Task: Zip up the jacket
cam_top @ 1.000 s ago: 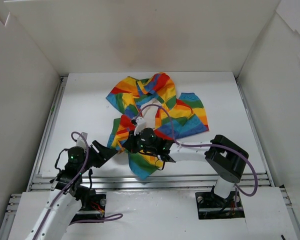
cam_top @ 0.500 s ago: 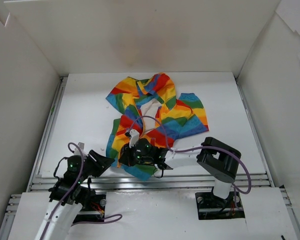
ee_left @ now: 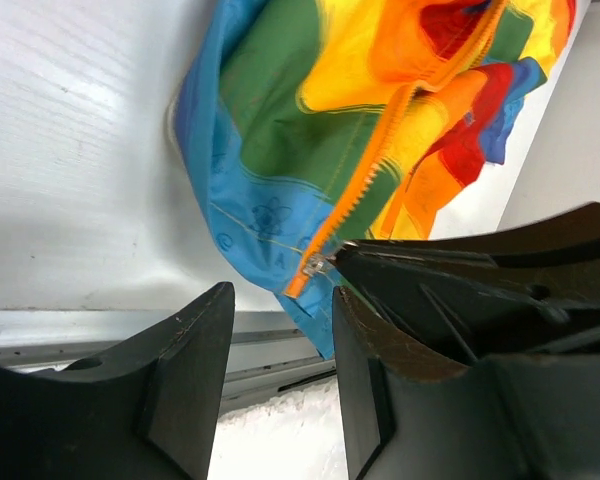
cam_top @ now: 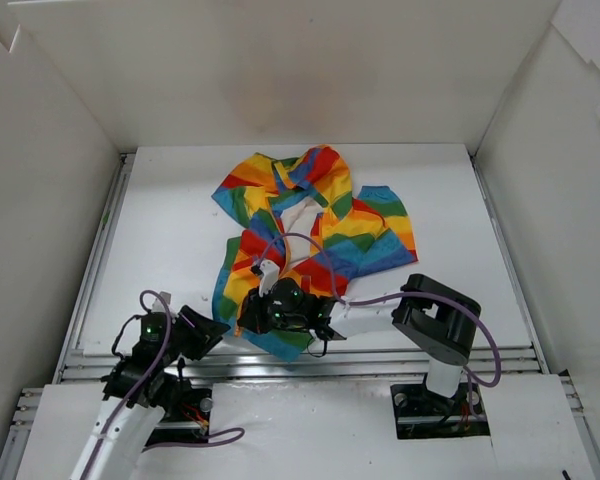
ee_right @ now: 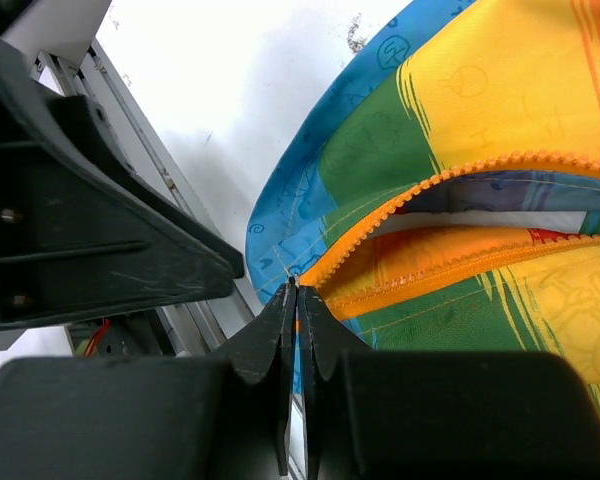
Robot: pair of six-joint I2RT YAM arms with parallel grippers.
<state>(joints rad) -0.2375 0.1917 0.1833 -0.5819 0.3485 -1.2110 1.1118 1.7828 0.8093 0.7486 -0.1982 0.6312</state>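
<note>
The rainbow-striped jacket (cam_top: 310,215) lies crumpled mid-table, its orange zipper open. My right gripper (cam_top: 250,322) is shut on the jacket's blue bottom hem at the foot of the zipper (ee_right: 315,268), near the table's front edge; its fingertips (ee_right: 297,292) are pressed together on the fabric. My left gripper (cam_top: 212,330) is open and empty just left of it. In the left wrist view the left gripper (ee_left: 280,296) faces the zipper's lower end (ee_left: 315,265), a short gap away. The right gripper's black fingers (ee_left: 460,265) show beside it.
White walls enclose the table on three sides. Metal rails (cam_top: 380,352) run along the front edge under the jacket's hem. The right arm's purple cable (cam_top: 310,240) loops over the jacket. The hood and white lining (cam_top: 300,212) lie toward the back.
My right gripper has dragged the jacket's bottom hem nearer and leftward toward the front edge. My left gripper has drawn back and down, now just beside the hem.
</note>
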